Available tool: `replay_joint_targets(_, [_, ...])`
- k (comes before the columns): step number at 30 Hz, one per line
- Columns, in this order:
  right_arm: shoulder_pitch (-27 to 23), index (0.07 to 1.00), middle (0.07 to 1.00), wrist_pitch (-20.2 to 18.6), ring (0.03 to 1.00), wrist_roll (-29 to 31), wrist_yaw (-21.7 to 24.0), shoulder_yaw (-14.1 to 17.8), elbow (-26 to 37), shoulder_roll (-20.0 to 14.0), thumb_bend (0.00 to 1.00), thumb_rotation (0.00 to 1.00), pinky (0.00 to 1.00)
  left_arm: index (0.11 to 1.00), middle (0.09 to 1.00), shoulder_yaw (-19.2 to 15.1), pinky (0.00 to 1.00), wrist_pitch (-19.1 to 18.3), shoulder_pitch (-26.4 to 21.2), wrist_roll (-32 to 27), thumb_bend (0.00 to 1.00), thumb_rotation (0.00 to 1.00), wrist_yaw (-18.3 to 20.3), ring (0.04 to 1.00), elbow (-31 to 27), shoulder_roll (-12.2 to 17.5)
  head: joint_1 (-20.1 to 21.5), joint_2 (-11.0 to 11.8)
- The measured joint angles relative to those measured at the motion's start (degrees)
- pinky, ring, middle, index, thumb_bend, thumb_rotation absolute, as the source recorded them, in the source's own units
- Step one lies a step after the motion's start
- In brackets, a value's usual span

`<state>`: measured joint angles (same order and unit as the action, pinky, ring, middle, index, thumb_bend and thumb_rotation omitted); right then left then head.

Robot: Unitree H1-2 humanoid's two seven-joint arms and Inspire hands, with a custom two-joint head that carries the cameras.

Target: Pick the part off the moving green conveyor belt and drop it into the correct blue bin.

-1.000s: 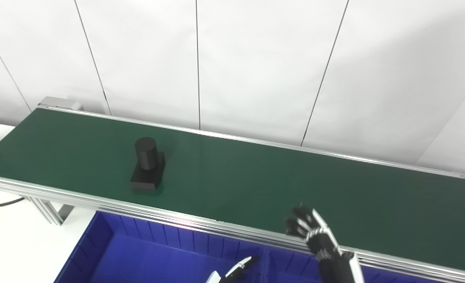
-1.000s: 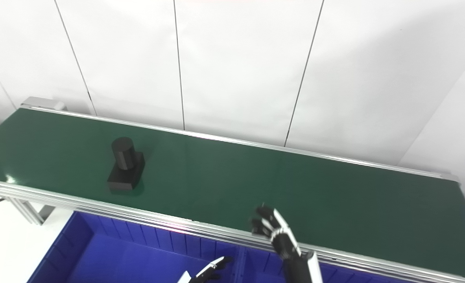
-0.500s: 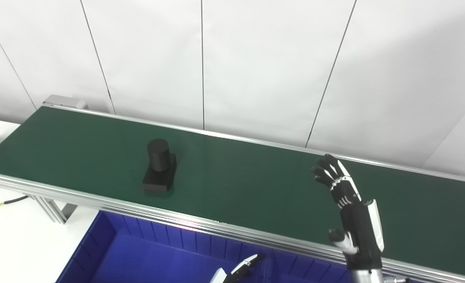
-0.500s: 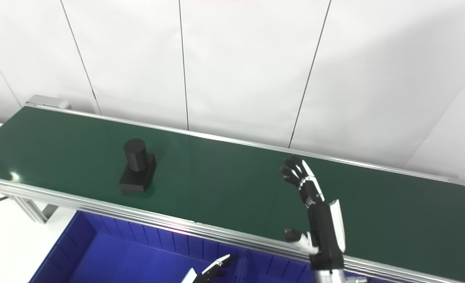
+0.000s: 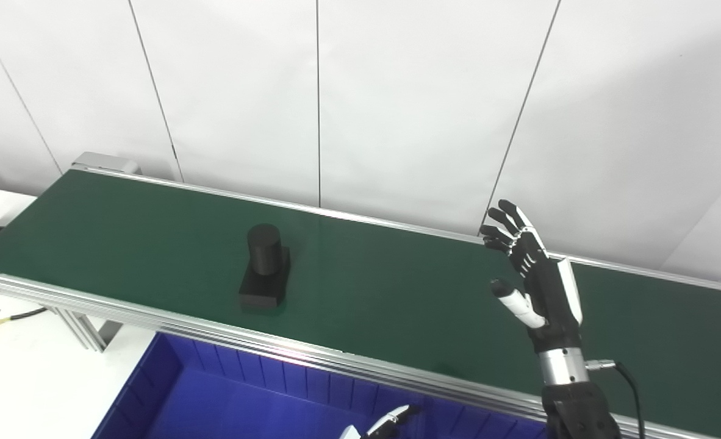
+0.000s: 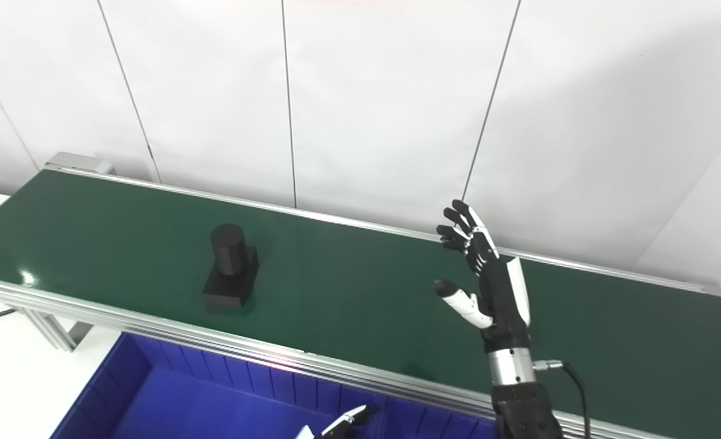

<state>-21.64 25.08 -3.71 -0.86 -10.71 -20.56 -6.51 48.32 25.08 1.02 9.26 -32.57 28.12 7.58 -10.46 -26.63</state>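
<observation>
The black part, an upright cylinder on a rectangular block, is sitting on the green conveyor belt, well left of the right hand, which is hovering above the belt, fingers spread, holding nothing. Only the left hand's fingertip is showing over the blue plastic bin; I cannot tell its state.

White panelled wall with thin dark vertical seams, soft shadow at right, white surface lower left, black cable

A lab-like sorting cell: green conveyor belt, blue bin, bare white wall panels.
</observation>
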Motion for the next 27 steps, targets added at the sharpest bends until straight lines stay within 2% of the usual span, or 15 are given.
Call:
replay_joint_targets(3, [-2.5,0.936,0.898,0.0,0.833,-0.3,0.0,0.2,-4.8,0.6,0.82,0.72,0.76,0.884,0.923,0.2,0.85,0.0,0.0,0.0,0.82,0.87,0.1,0.895,0.0,0.0,0.0,0.0])
replay_joint_targets(10, [-6.5,0.918,0.893,0.0,0.833,-0.2,0.2,0.4,-11.8,2.3,0.84,0.67,0.78,0.885,0.925,0.6,0.83,0.0,0.0,-0.1,0.82,0.86,0.6,0.9,-0.3,0.1,0.0,-0.2])
replay_joint_targets(18, [-7.0,0.924,0.907,0.0,0.83,-2.0,0.2,-0.5,-14.7,2.5,0.87,0.65,0.79,0.886,0.926,0.6,0.84,0.0,0.2,-0.6,0.82,0.86,1.3,0.905,-1.1,0.4,-0.5,-0.6])
replay_joint_targets(22, [-7.2,0.93,0.918,0.0,0.848,-2.5,1.0,-1.1,-16.2,2.8,0.84,0.57,0.78,0.884,0.926,0.7,0.84,0.0,0.4,-0.6,0.82,0.86,1.4,0.902,-1.4,0.5,-0.7,-1.0])
replay_joint_targets(27, [-7.8,0.932,0.905,0.0,0.833,-3.9,1.1,-1.5,-18.0,3.1,0.85,0.52,0.78,0.879,0.922,0.9,0.84,0.0,0.8,-0.6,0.82,0.86,1.3,0.895,-1.9,0.5,-0.9,-1.1])
